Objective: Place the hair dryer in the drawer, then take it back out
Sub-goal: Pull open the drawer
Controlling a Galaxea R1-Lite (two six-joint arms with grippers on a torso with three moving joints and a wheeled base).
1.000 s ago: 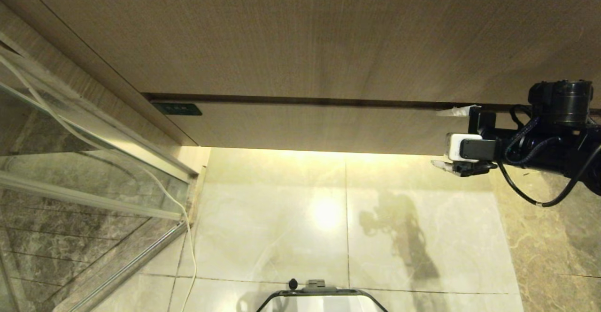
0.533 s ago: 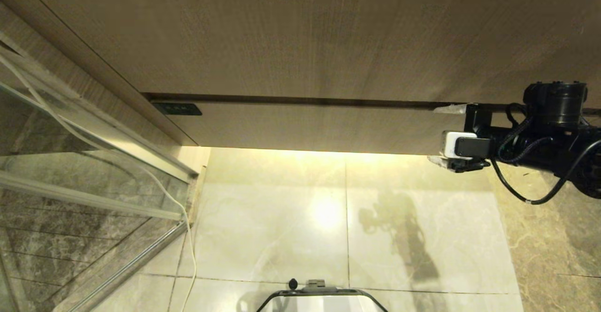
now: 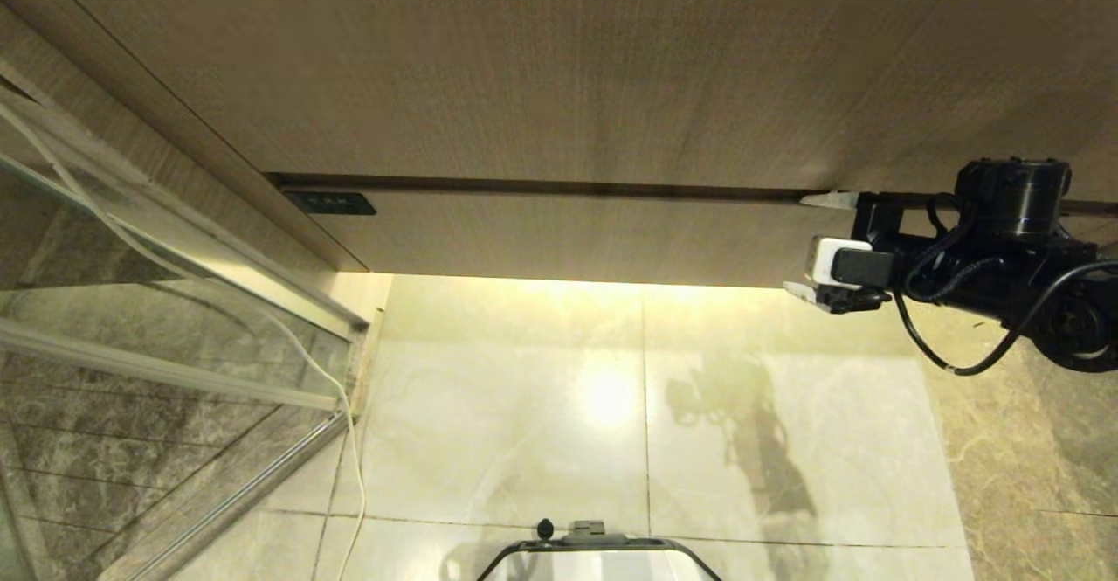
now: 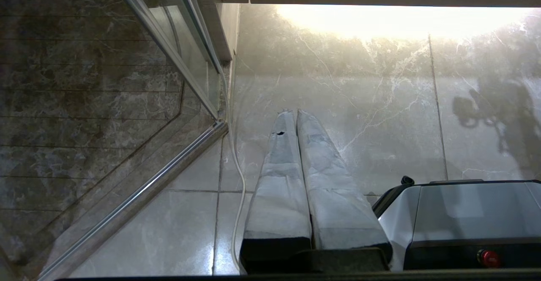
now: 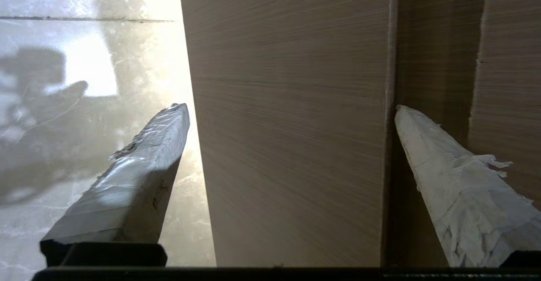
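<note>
Wood: tan, fine-grained panels fill the upper half of the head view; the drawer (image 3: pixel 559 236) is the lower band, shut flush, with a dark seam along its top and no handle.
Right gripper (image 3: pixel 817 245): at the right edge of the frame, level with the drawer front. Its jaws stand wide, one taped finger at the seam above the front and the other below its bottom edge, so the front sits between them; holding nothing.
Left gripper (image 4: pixel 296 116): hanging low over the floor, jaws pressed together, empty, idle.
Hair dryer: nowhere in any view; I cannot say where it lies.
Cord (image 3: pixel 323 371): a thin white cord trails down past the glass panel (image 3: pixel 131 301) at the left of the frame to the floor.
Stage: my guess is the drawer has yet to be opened, so the task has barely begun.
Risk: with no handle, the upper finger has only a narrow seam to catch. If it misses the gap, the jaws may slide off the smooth front, or press it in rather than draw it out.
Risk: pulling at the far right end could rack a wide drawer and make it bind.
Textures: frayed white tape on the fingers; glossy marbled floor tiles (image 3: pixel 524 406) with a bright glare beneath the cabinet.
</note>
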